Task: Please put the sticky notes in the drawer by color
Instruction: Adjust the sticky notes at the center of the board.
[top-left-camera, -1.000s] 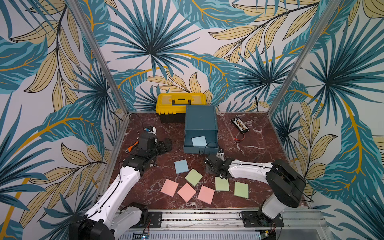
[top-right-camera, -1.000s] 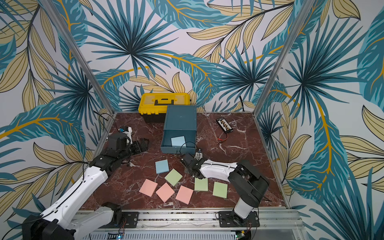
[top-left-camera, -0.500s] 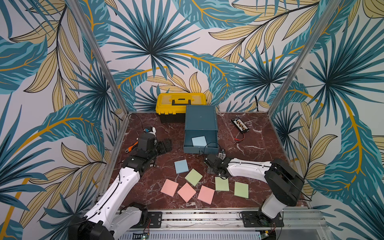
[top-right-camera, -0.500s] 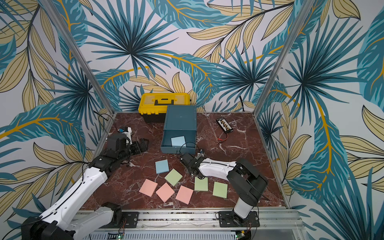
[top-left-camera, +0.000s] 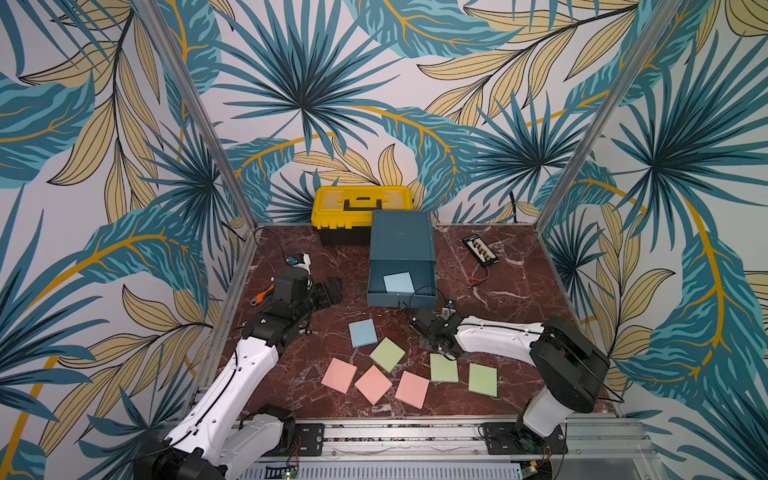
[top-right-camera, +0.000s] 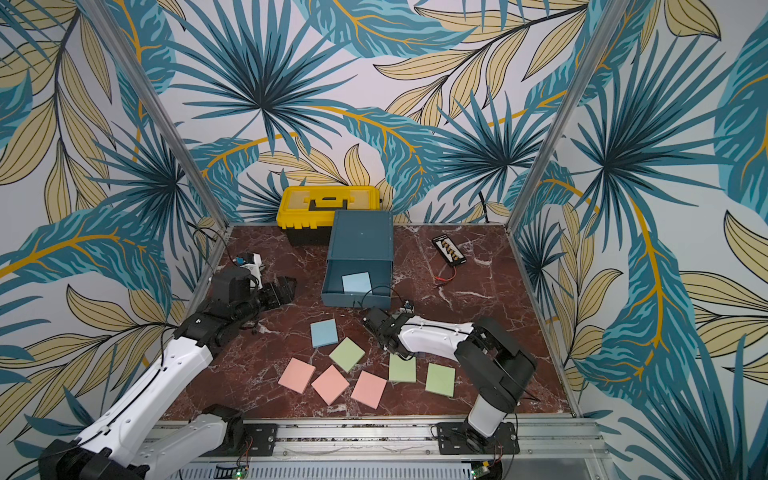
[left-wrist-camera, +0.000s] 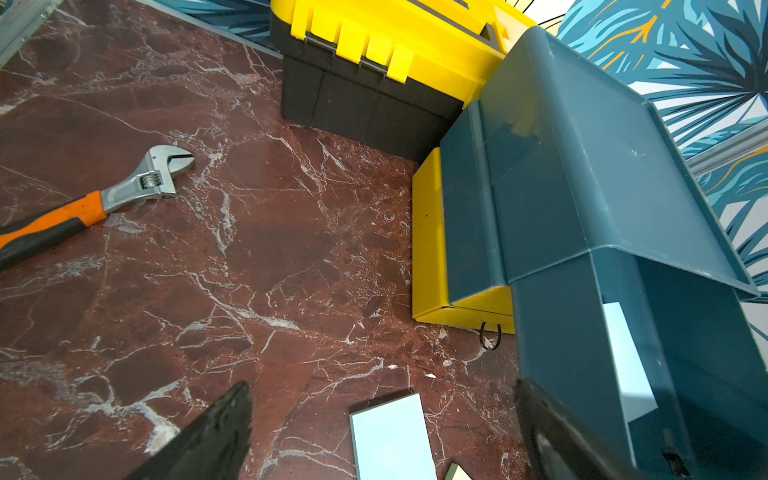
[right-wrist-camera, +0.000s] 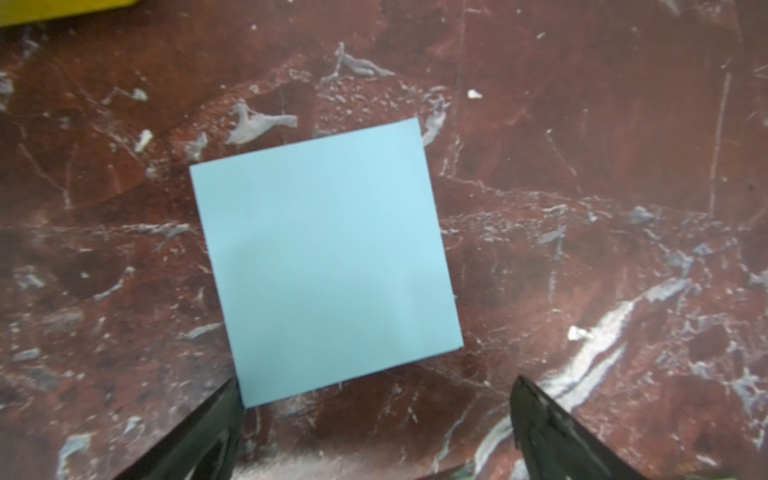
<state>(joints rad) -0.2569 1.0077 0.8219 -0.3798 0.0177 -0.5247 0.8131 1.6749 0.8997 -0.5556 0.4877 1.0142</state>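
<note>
The teal drawer cabinet (top-left-camera: 401, 243) stands mid-table with its top drawer pulled out and one light blue sticky note (top-left-camera: 399, 283) inside. Another blue note (top-left-camera: 363, 332), three green notes (top-left-camera: 387, 354) and three pink notes (top-left-camera: 373, 384) lie flat in front. A third blue note (right-wrist-camera: 326, 262) lies just ahead of my right gripper (right-wrist-camera: 376, 382), which is open, one fingertip (right-wrist-camera: 232, 399) at its corner. In both top views that gripper (top-left-camera: 422, 328) mostly covers this note. My left gripper (top-left-camera: 328, 291) is open and empty, left of the cabinet.
A yellow toolbox (top-left-camera: 361, 208) stands behind the cabinet. An orange-handled wrench (left-wrist-camera: 99, 199) lies by the left wall. A black connector board (top-left-camera: 480, 251) with red wires lies at the back right. The cabinet's two yellow drawers (left-wrist-camera: 432, 232) are pushed in.
My right gripper has edged slightly to the right. The notes, the drawer and my left arm have not visibly moved.
</note>
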